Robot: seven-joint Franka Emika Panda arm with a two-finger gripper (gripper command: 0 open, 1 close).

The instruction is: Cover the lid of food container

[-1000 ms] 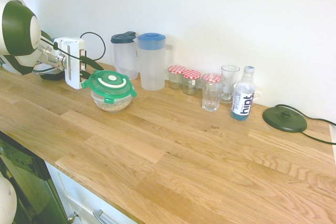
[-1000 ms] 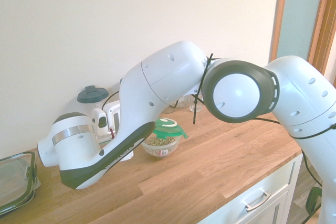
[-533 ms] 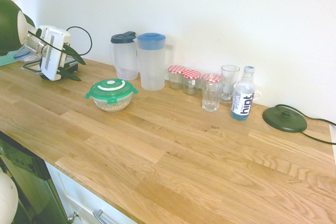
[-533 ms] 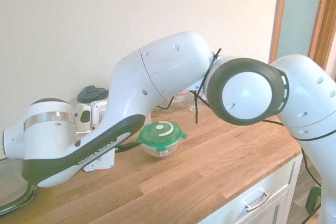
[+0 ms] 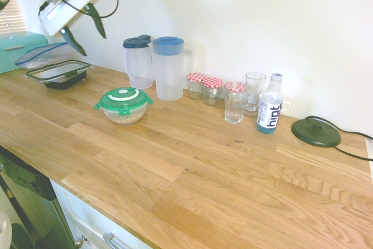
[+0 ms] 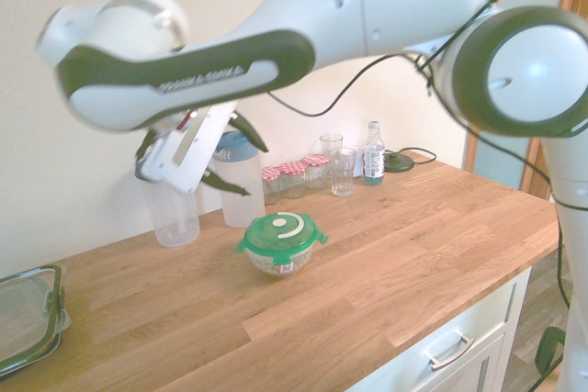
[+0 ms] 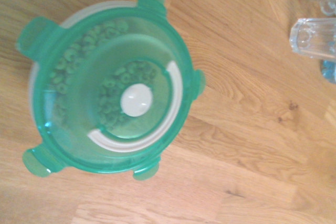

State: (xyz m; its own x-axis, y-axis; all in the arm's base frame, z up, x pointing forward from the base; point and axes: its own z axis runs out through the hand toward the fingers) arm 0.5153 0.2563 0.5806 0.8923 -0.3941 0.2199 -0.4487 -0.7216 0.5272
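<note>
The round translucent green lid [image 5: 123, 98] [image 6: 281, 230] sits level on the food container [image 5: 123, 116] [image 6: 278, 263], a small clear bowl of brownish cereal on the wooden counter. In the wrist view the lid [image 7: 113, 85] fills the frame from above, with its white centre knob, its clip tabs and the cereal showing through it. My gripper [image 5: 86, 29] [image 6: 237, 158] hangs high above the counter, up and to the side of the bowl. Its dark fingers are spread open with nothing between them.
A black-rimmed rectangular clear box [image 5: 58, 74] [image 6: 23, 319] and a clear blue-edged plastic bag lie by the wall under the gripper. Two pitchers [image 5: 168, 68], jars [image 5: 204, 88], glasses [image 5: 235, 102], a water bottle [image 5: 270, 104] and a black round base [image 5: 316, 132] line the wall.
The gripper let go of the lid, opened wide, backed away from the bowl and rose high above the counter. The lid went from tilted to lying flat on the bowl.
</note>
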